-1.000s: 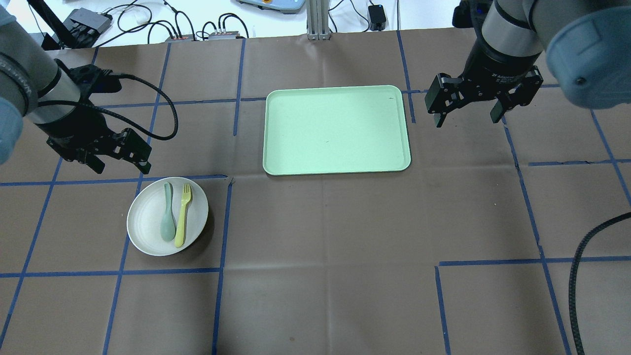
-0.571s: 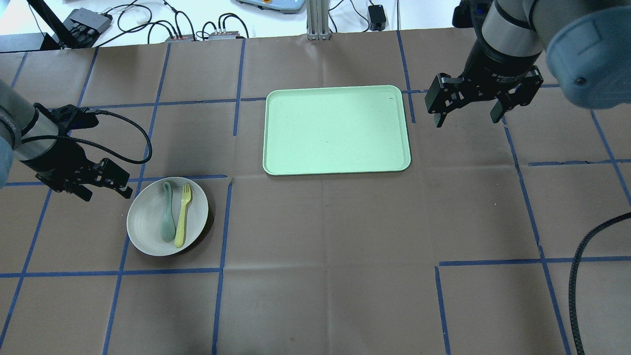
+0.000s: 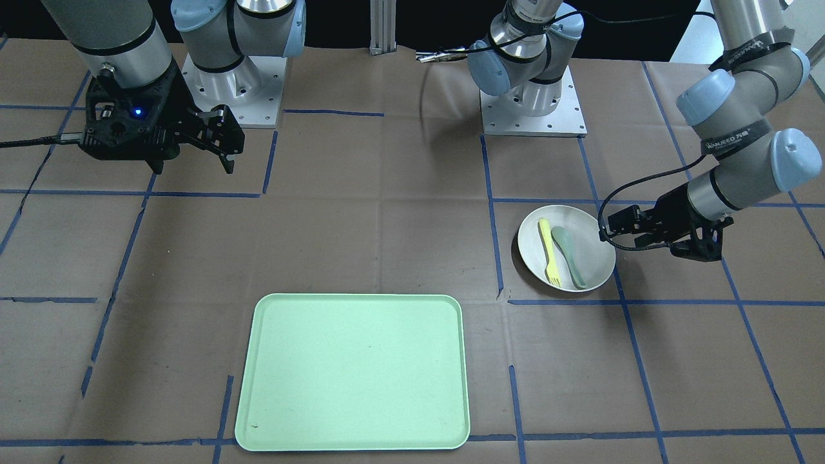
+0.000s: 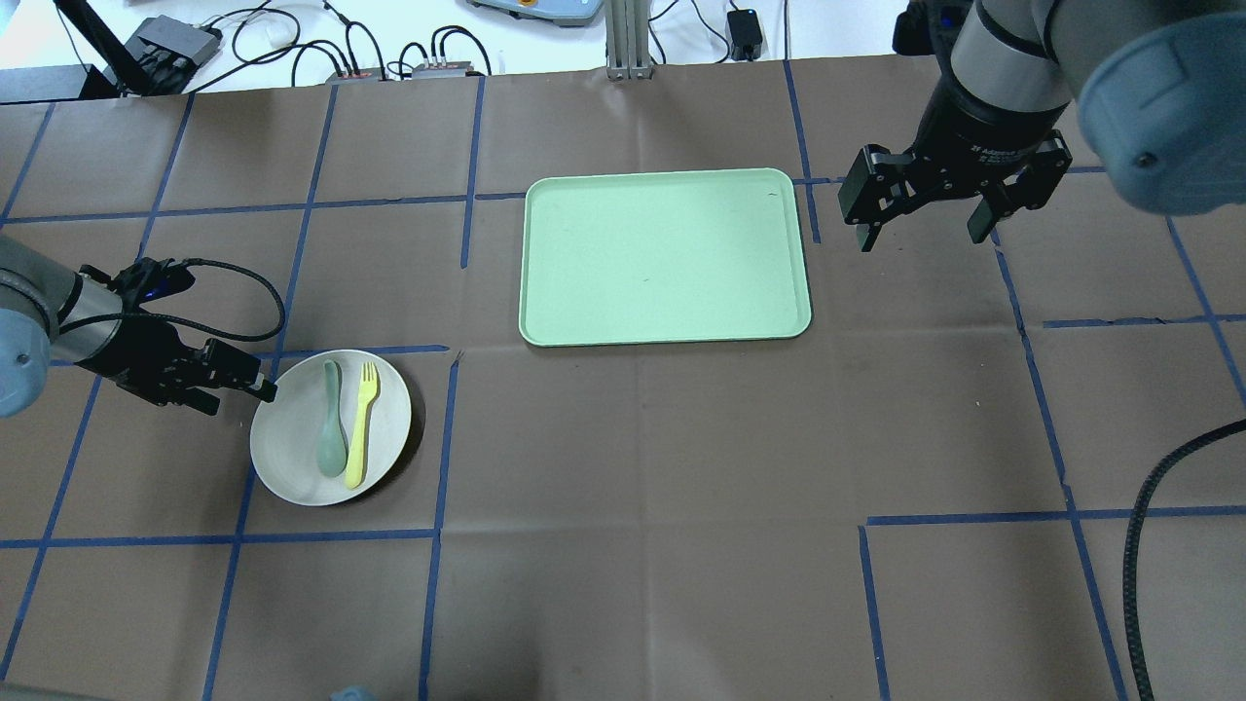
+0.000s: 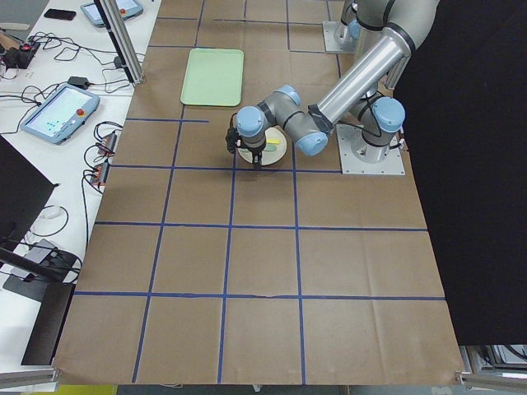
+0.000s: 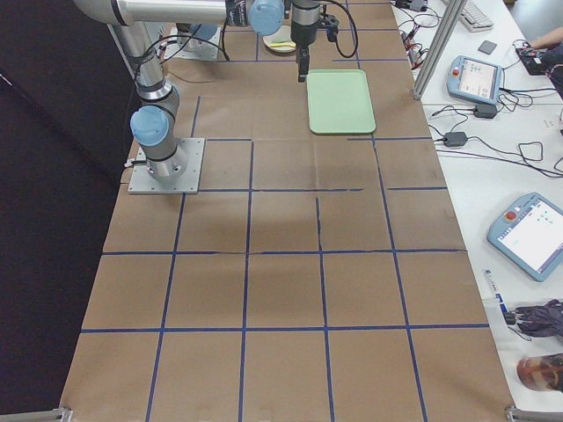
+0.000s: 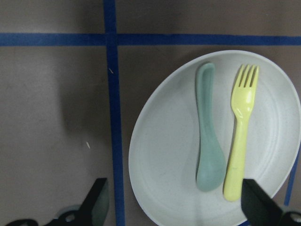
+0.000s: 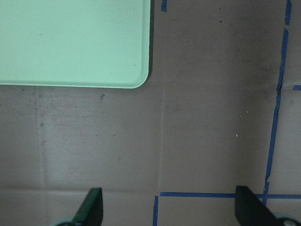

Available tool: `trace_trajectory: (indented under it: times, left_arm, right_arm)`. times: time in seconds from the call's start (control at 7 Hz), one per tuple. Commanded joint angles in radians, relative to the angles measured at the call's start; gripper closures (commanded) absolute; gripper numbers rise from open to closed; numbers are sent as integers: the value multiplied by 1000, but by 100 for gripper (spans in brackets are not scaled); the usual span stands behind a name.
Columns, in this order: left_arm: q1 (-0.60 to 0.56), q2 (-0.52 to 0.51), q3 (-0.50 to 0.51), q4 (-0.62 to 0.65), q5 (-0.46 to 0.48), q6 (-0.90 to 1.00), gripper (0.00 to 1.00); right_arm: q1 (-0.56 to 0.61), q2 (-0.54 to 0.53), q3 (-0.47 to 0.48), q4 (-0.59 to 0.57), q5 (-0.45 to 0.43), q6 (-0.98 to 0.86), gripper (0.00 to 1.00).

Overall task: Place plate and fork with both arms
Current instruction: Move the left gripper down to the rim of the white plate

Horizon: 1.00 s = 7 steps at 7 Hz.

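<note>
Left gripper (image 4: 238, 397), fingers wide, just beside the plate (image 4: 292, 458) holding the fork (image 4: 362, 424); right gripper (image 4: 920, 239) fingers wide beside the tray (image 4: 667, 253)

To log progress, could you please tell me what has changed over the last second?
The left gripper moved sideways away from the tray and down beside the plate's left rim, open, nothing grasped. The right gripper, fork, spoon and tray stayed put.

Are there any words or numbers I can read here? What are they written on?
"WANJEEO", as best it reads: white letters on the black strap round the left arm.
White print on the right arm's wrist: too small to read.
Pendant screen: too blurred to read.
Plate, fork, spoon, tray: no writing.
</note>
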Motion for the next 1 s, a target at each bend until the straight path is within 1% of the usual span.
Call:
trace_trajectory:
  times: [0.0, 0.14, 0.29, 0.43, 0.57, 0.71, 0.86]
  left_arm:
    - [27, -34, -3, 11, -43, 22, 11]
    - [31, -62, -2, 18, -43, 42, 10]
    - [47, -95, 0, 41, -41, 57, 7]
    - [48, -99, -3, 46, -38, 59, 9]
    - [48, -94, -2, 41, -31, 56, 23]
    - [48, -83, -3, 29, -28, 53, 43]
    - [48, -86, -3, 28, -18, 53, 51]
  right_arm:
    - [0, 0, -1, 0, 0, -1, 0]
    - [0, 0, -1, 0, 0, -1, 0]
    - [0, 0, -1, 0, 0, -1, 0]
    - [0, 0, -1, 0, 0, -1, 0]
    - [0, 0, -1, 0, 0, -1, 0]
    - [0, 0, -1, 0, 0, -1, 0]
    - [0, 0, -1, 0, 0, -1, 0]
